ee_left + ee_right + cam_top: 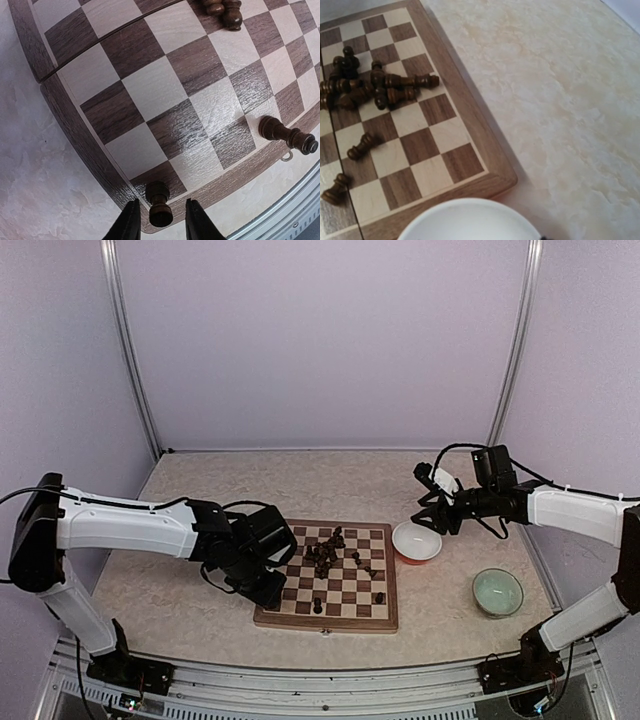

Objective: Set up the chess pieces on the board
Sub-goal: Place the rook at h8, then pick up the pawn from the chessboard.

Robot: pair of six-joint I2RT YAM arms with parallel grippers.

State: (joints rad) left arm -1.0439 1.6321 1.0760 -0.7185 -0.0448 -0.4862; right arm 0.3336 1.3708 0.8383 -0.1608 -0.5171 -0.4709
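The board (330, 618) lies mid-table, checkered, with a wooden border (75, 125). Several dark chess pieces (325, 555) lie heaped near its middle, and the right wrist view shows the same heap (375, 90). My left gripper (160, 225) hovers over the board's near left corner (272, 592). One dark piece (160, 202) stands upright on the corner square between its fingers, with a gap on each side. Another piece (287, 135) stands upright by the near edge. My right gripper (430, 498) hangs open and empty above the white bowl, right of the board (470, 125).
A white bowl (416, 540) with a reddish outside sits against the board's right edge; its rim (470, 220) fills the bottom of the right wrist view. A pale green bowl (497, 591) stands further right and nearer. Two single pieces (380, 597) stand on the near rows.
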